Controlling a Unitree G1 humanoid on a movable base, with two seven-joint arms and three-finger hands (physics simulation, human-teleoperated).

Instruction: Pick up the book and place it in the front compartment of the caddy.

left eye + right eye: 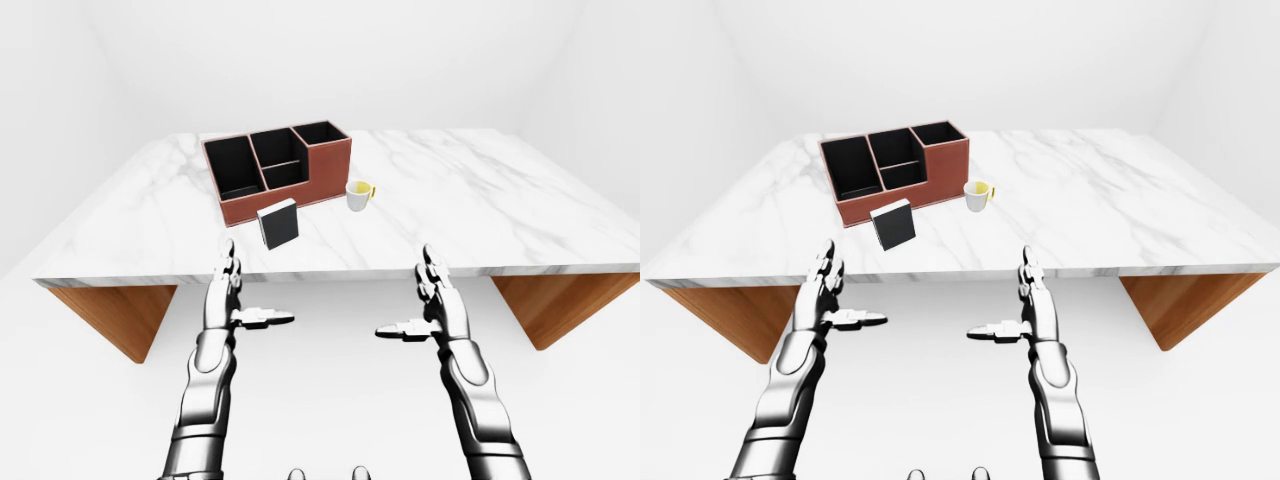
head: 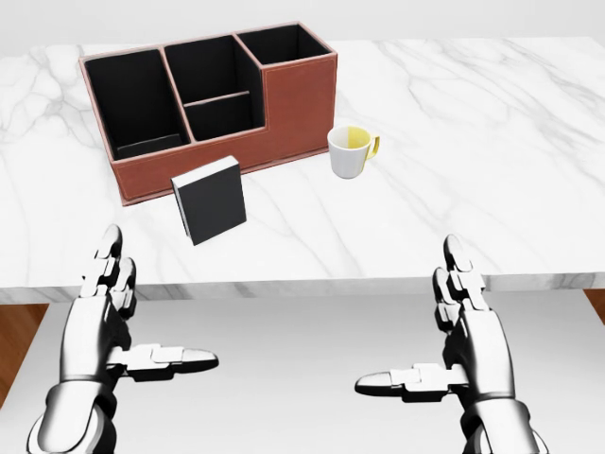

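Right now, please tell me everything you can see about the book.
The book is small and thick, with a black cover and a white page edge along its top and left side in the head view. It is closed and appears to stand tilted on the marble table, just below the brown caddy in that view and left of the mug. It seems apart from the caddy. Neither hand touches it; both are open, short of the table edge.

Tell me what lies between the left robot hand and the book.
Nothing but bare marble tabletop and its near edge, in the head view. The left robot hand is open below the book.
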